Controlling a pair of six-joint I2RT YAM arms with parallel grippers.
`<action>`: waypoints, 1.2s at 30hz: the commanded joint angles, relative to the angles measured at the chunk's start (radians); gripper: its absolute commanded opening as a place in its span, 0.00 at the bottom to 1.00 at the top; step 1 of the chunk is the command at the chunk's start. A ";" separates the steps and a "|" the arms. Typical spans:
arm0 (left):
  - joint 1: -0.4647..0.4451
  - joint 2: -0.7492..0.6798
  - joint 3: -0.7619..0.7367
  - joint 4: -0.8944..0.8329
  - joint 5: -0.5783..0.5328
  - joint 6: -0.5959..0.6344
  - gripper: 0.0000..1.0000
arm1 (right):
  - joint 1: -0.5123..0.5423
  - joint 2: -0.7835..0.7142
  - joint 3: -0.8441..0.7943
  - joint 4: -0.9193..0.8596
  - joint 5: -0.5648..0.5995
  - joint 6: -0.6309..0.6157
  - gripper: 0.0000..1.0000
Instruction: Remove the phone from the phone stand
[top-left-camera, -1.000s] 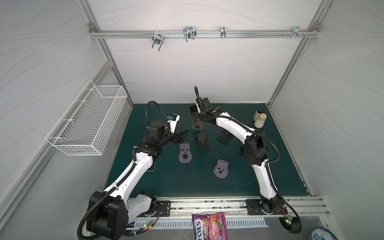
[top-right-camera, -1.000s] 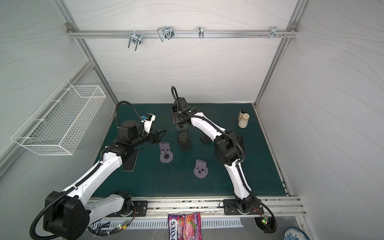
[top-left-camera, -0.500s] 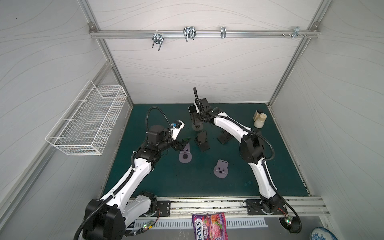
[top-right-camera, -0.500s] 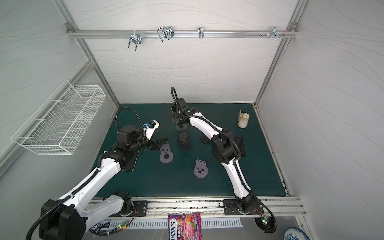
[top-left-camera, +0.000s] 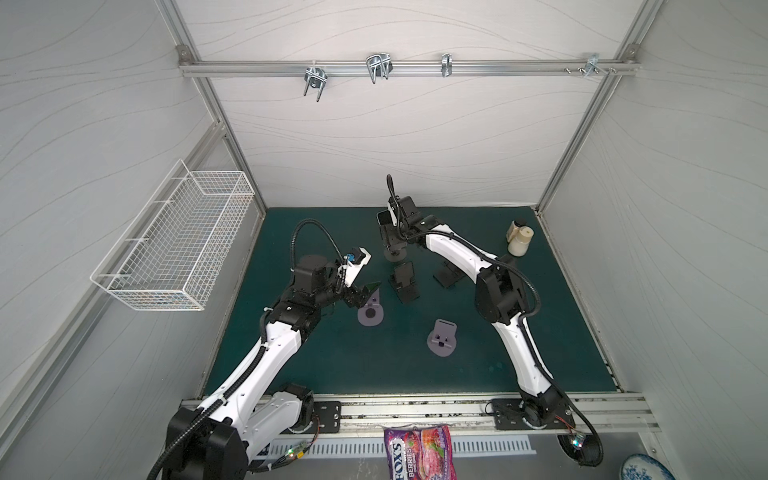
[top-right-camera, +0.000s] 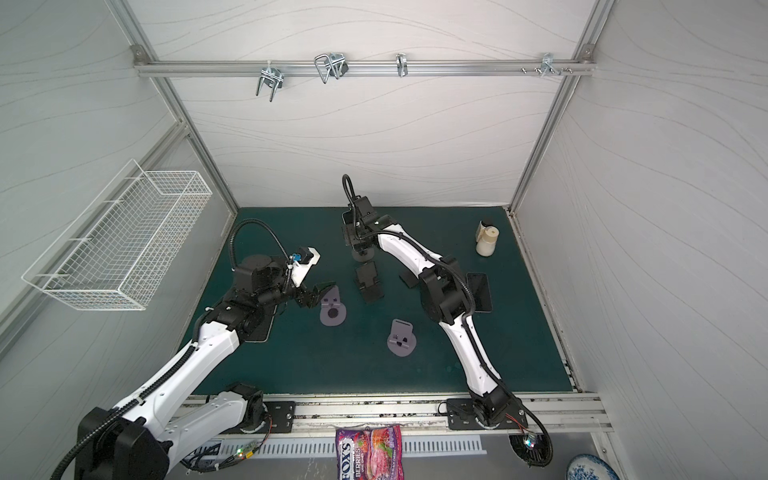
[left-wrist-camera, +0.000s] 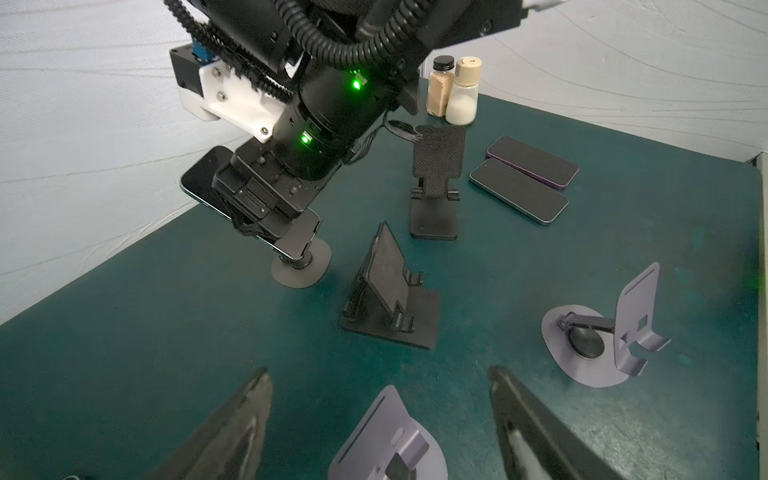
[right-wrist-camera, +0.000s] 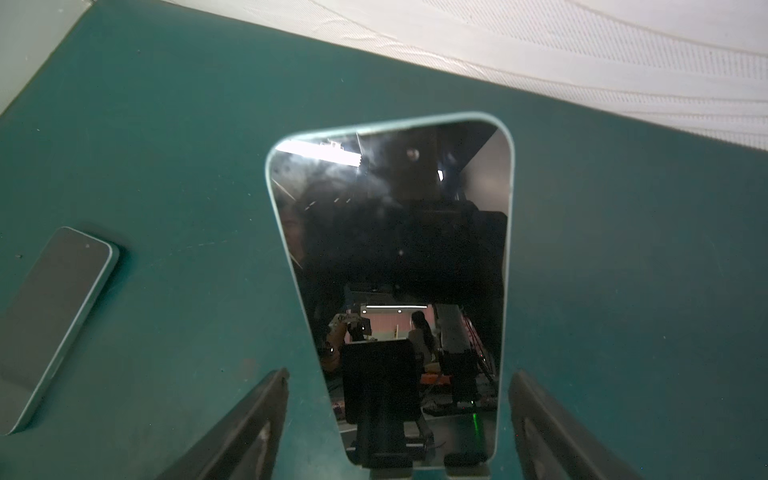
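Phone (right-wrist-camera: 390, 270) on phone stand (left-wrist-camera: 301, 266), between right fingers (right-wrist-camera: 249, 424): spread, gap either side, gripping nothing. Left fingers (left-wrist-camera: 232, 436) spread, empty.

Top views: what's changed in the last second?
Left gripper came toward the front of the table, now over the left grey stand, jaws open and empty. Right gripper barely shifted; jaws open either side of the phone, which remains on the round grey stand. Other stands, loose phones and shakers unchanged.
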 joint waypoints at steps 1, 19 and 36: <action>-0.010 -0.007 0.002 0.015 -0.016 0.046 0.83 | -0.007 0.029 0.031 0.016 -0.004 -0.022 0.86; -0.018 -0.010 -0.036 0.040 -0.020 0.101 0.84 | -0.012 0.081 0.064 0.035 0.021 -0.056 0.87; -0.026 0.009 -0.044 0.063 -0.029 0.125 0.84 | -0.037 0.110 0.071 0.056 0.013 -0.064 0.88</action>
